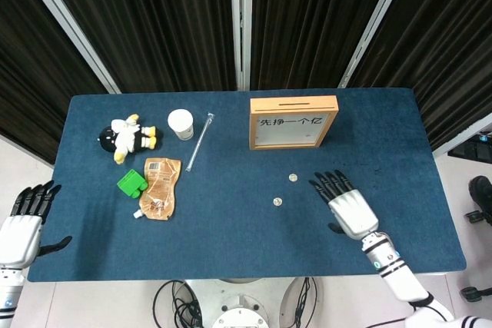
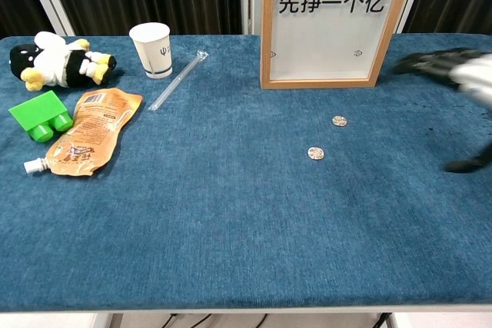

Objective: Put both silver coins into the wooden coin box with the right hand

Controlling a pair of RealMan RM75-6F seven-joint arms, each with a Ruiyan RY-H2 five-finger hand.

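Two silver coins lie flat on the blue table, one [image 1: 292,177] [image 2: 339,120] nearer the box and one [image 1: 277,202] [image 2: 315,153] closer to me. The wooden coin box [image 1: 293,121] [image 2: 330,21] stands upright at the back centre, with a slot in its top edge. My right hand [image 1: 345,203] [image 2: 461,74] hovers open with fingers spread, just right of the coins and holding nothing. My left hand [image 1: 21,222] is open off the table's front left corner; the chest view does not show it.
On the left stand a paper cup [image 1: 181,124], a clear wrapped straw [image 1: 198,142], a plush penguin [image 1: 127,137], a green block [image 1: 131,185] and an orange pouch [image 1: 158,187]. Dark curtains hang behind the table [image 1: 231,243].
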